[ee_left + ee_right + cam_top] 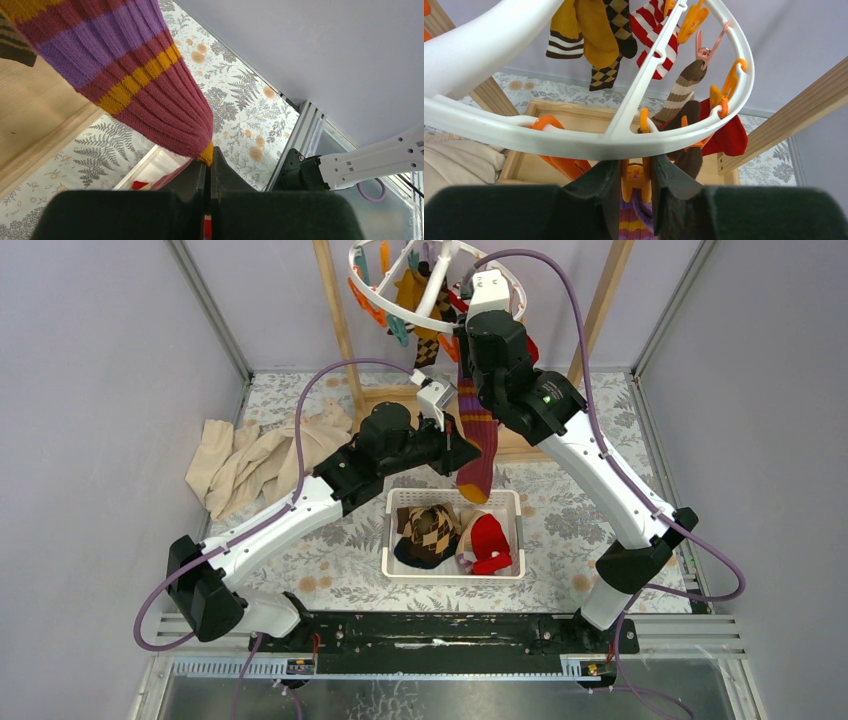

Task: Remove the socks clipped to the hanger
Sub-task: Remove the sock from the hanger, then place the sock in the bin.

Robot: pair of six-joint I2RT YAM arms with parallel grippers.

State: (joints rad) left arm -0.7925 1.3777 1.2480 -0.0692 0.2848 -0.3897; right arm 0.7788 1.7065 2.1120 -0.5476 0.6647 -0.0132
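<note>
Left hand [209, 167] clamped on the heel of the striped sock [125, 65], right hand [636, 172] pinching its orange clip [636, 182]!
Looks deliberate: squeeze the clip under the hanger [574, 142] rim to free the cuff, while the heel grip steers the sock toward the white basket [452, 579] on the counter [570, 510] below. An argyle sock [435, 525] and a red sock [490, 540] lie in it.
</note>
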